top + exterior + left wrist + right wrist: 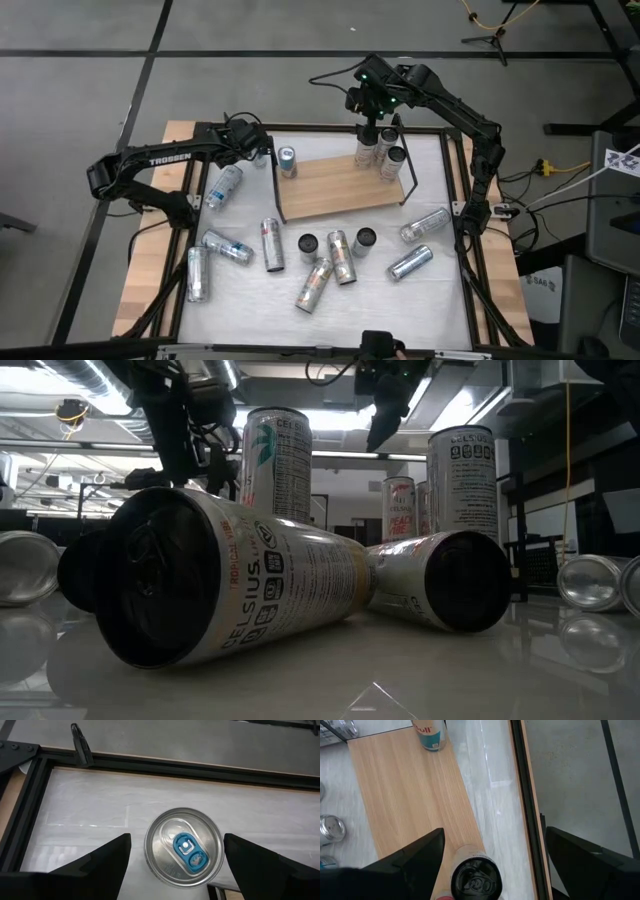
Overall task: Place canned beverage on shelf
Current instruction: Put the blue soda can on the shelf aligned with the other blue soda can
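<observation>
The shelf [340, 186], a light-brown board with black wire ends, lies on the white table. A silver can with a blue tab [184, 845] stands upright on the board's far left corner [287, 160]. It also shows in the right wrist view [429, 732]. My left gripper [175, 851] is open above another can just left of the board, one finger on either side, apart from it. Three cans [380, 152] stand upright at the board's far right end. My right gripper [492, 857] is open above them, over a dark-topped can [476, 879], and touches nothing.
Several cans [320, 262] lie or stand on the white table nearer than the shelf, with more to the left [222, 186] and right [424, 224]. In the low view two lying cans [230, 585] fill the foreground. A black frame [462, 180] edges the table.
</observation>
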`<state>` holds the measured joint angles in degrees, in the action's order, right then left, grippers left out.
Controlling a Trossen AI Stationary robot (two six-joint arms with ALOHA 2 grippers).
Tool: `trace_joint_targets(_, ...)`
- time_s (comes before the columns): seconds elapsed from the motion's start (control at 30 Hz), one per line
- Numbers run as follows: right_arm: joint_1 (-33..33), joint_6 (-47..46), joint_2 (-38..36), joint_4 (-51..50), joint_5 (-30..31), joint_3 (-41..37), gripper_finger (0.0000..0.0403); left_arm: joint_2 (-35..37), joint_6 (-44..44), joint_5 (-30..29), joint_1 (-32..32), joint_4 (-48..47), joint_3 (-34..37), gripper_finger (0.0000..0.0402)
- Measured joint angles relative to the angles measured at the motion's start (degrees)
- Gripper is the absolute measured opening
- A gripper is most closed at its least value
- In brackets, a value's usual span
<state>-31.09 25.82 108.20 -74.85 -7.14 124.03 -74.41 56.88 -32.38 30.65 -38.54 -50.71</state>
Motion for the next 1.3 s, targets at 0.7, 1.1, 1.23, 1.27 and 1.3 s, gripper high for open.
trace_joint_targets(0.7, 0.0, 0.0, 0.0, 0.0, 0.0, 0.0, 0.0340, 0.0, 0.0, 0.2, 0.0, 0.0, 0.0, 0.0300)
trace_joint_targets(1.1, 0.0, 0.0, 0.0, 0.0, 0.0, 0.0, 0.0340, 0.0, -0.8, 0.6, 0.0, 0.0, 0.0, 0.0245)
trace_joint_targets(1.23, 0.0, 0.0, 0.0, -0.1, 0.0, 0.0, 0.0340, 0.1, -3.2, 2.2, 0.0, 0.0, -0.1, 0.0235)
trace_joint_targets(1.27, 0.0, 0.0, 0.0, -0.1, 0.0, 0.0, 0.0340, 0.2, -3.7, 2.5, 0.0, 0.0, -0.1, 0.0234)
trace_joint_targets(1.3, 0.0, 0.0, 0.0, -0.1, 0.0, 0.0, 0.0340, 0.2, -4.2, 2.8, 0.0, 0.1, -0.1, 0.0233)
